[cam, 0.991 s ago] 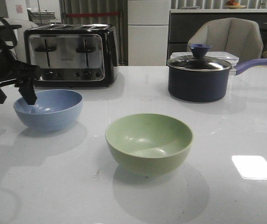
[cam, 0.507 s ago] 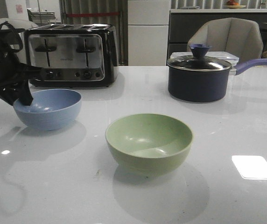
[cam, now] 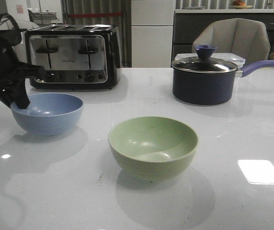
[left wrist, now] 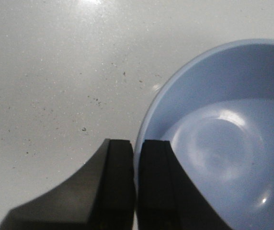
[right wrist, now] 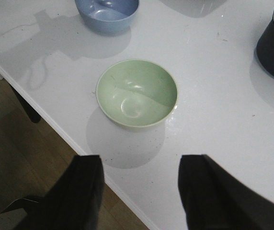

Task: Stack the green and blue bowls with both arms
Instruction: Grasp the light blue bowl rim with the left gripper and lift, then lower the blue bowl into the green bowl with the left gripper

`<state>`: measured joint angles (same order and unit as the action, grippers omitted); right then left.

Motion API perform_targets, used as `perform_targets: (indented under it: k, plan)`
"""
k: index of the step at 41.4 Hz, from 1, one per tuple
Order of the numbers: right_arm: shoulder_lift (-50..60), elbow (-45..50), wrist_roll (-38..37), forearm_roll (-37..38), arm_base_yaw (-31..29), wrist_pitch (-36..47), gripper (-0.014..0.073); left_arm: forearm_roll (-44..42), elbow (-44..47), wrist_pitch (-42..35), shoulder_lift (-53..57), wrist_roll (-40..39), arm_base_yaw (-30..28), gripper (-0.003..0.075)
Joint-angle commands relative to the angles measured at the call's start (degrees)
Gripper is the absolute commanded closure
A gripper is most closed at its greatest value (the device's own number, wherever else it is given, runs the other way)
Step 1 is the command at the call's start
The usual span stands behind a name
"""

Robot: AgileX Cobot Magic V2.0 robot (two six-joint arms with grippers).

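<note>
The dusty blue bowl [cam: 47, 113] is at the left of the white table, in front of the toaster. My left gripper [cam: 21, 102] is shut on its left rim, one finger inside and one outside; the left wrist view shows the fingers [left wrist: 120, 182] pinching the blue bowl's rim [left wrist: 213, 143]. The pale green bowl [cam: 152, 146] sits upright near the middle front. My right gripper [right wrist: 139, 191] is open and empty, above the table's front edge, with the green bowl [right wrist: 137, 92] ahead of it. The right gripper does not show in the front view.
A chrome toaster [cam: 72, 56] stands at the back left. A dark navy saucepan [cam: 204, 79] with a lid and purple handle stands at the back right. A chair [cam: 233, 40] is behind the table. The table's front edge [right wrist: 79, 148] and floor show in the right wrist view.
My left gripper has closed on the blue bowl's left rim, and the bowl has shifted slightly left. The green bowl has not moved.
</note>
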<state>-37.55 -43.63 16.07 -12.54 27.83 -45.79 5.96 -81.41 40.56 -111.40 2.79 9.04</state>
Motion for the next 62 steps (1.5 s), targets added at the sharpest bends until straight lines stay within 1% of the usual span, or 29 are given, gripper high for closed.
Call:
perform_targets:
  k: [1,7,10,17,25,29,39,45,51,53,57,61,62]
  plan:
    - [0.1,-1.5,0.6,-0.4,0.0,3.5,0.0126,2.0,-3.7,1.4,6.1,2.7,1.6,0.0627]
    - [0.1,-1.5,0.6,-0.4,0.0,3.5,0.0126,2.8,-5.0,2.9,10.8,5.9,4.8,0.0627]
    - [0.1,-1.5,0.6,-0.4,0.0,3.5,0.0126,2.8,-5.0,3.8,13.3,6.0,7.0,0.0627]
    - [0.1,-1.5,0.6,-0.4,0.0,3.5,0.0126,2.8,-5.0,6.3,17.4,7.4,13.9,0.0627]
    - [0.1,-1.5,0.6,-0.4,0.0,3.5,0.0126,2.8,-5.0,7.5,17.1,7.5,21.8,0.0627]
    - [0.1,-1.5,0.6,-0.4,0.0,3.5,0.0126,2.8,-5.0,6.5,15.5,7.5,24.2,0.0627]
    - [0.1,-1.5,0.6,-0.4,0.0,3.5,0.0126,5.0,-5.0,3.7,10.3,7.5,26.7,0.0627]
    - [0.1,-1.5,0.6,-0.4,0.0,3.5,0.0126,5.3,-5.0,1.6,6.9,7.5,27.0,0.0627]
    - [0.1,-1.5,0.6,-0.4,0.0,3.5,0.0126,6.8,-5.0,1.7,4.7,7.5,27.0,0.0626]
    - [0.1,-1.5,0.6,-0.4,0.0,3.5,0.0126,7.3,-5.0,1.7,4.3,7.5,27.0,0.0615]
    - [0.1,-1.5,0.6,-0.4,0.0,3.5,0.0126,7.4,-5.0,1.6,4.0,7.6,27.0,0.0547]
    - [0.1,-1.5,0.6,-0.4,0.0,3.5,0.0126,7.4,-5.0,1.7,4.1,7.6,27.0,0.0436]
    - [0.1,-1.5,0.6,-0.4,0.0,3.5,0.0126,7.4,-5.0,1.7,4.1,7.6,27.0,0.0398]
